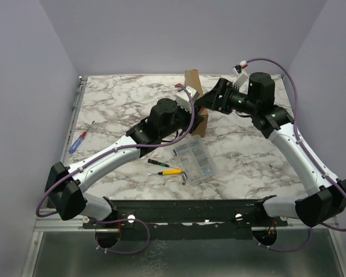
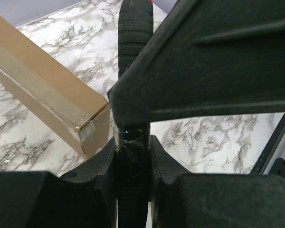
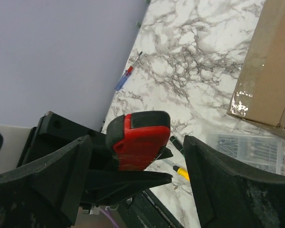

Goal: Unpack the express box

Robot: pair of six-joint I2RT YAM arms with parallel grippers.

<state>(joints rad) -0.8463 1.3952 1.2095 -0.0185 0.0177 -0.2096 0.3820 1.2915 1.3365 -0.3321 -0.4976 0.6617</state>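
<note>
Clutter lies nearest us: a yellow screwdriver [image 1: 172,171] and a clear case [image 1: 195,161], which either arm could sweep aside. Beyond them the left gripper [image 2: 131,156] is clamped on a black-and-red tool [image 2: 134,57], while the right gripper [image 3: 138,156] has its jaws wide apart just beside it. We fear the two heads colliding, or the tool slipping. Farther off the box [image 2: 42,90] stands on edge mid-table, taped at one corner; a nudge could topple it. We read no brand or writing anywhere.
</note>
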